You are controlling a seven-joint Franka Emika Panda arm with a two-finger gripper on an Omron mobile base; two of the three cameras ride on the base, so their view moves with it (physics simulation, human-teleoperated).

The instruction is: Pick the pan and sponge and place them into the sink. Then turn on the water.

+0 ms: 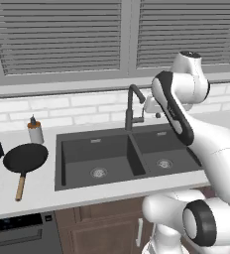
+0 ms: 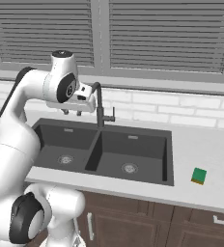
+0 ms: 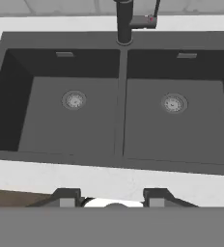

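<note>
Hovering above the sink (image 2: 168, 159), gripper (image 2: 72, 113) hangs w/ jaws parted, nothing between them. 1 sink, 2 basins, 2 drains, 1 faucet (image 1: 131, 106) behind the divider. 1 pan (image 1: 26, 158) on counter left of sink, handle twd front edge. 1 sponge (image 2: 199, 175) on counter right of sink, apart from rim. 1 bottle (image 1: 35, 131) stands just behind pan.

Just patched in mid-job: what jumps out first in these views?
The dark grey double-basin sink sits dead centre with both basins bare and its dark gooseneck faucet dry. The round black frying pan with the wooden handle lies on the counter to the sink's left, and the small green-and-yellow sponge lies on the counter to its right. The gripper hangs above the sink, holding nothing.
</note>
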